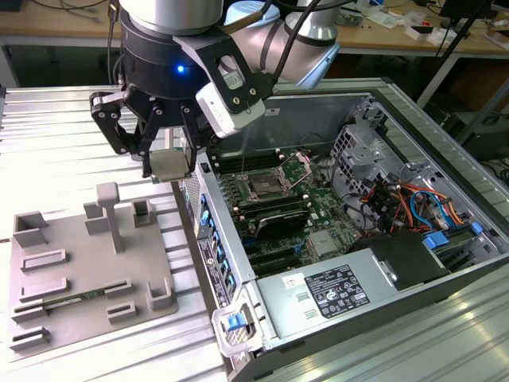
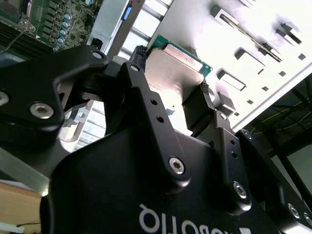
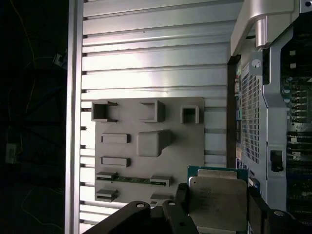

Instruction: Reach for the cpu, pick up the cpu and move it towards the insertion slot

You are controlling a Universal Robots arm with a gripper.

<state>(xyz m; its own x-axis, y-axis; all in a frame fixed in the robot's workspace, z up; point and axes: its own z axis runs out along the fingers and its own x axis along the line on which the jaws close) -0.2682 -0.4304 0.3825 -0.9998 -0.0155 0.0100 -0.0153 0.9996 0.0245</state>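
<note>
In the exterior view, a black gripper [image 1: 169, 163] on a silver robot arm [image 1: 262, 32] hung above a ribbed metal table [image 1: 64, 143]. Its fingers were closed narrowly on the cpu [image 1: 169, 165], a small flat square chip with a pale metal top, held clear of the table. The chip sat in the air just beside the left wall of an open computer case [image 1: 374, 239], above the gap between the case and a grey plastic tray [image 1: 79, 263] that lay on the table at the exterior view's left. A thin green memory stick [image 1: 67, 301] rested in the tray's near part. Inside the case, on the green motherboard [image 1: 318, 219], the insertion slot [image 1: 265, 189] showed as a square socket with a shiny metal frame and dark centre, to the right of the held chip and well apart from it.

In the second wrist view, two black fingers [image 2: 146, 92] pressed on opposite edges of the cpu [image 2: 173, 68], its silvery top facing the camera and a green edge showing.

In the first wrist view, the cpu [image 3: 217, 202] was clamped between the fingers [image 3: 181, 195], hanging over the table's slats [image 3: 146, 63] between the tray [image 3: 146, 112] and the perforated case wall [image 3: 251, 117]
</note>
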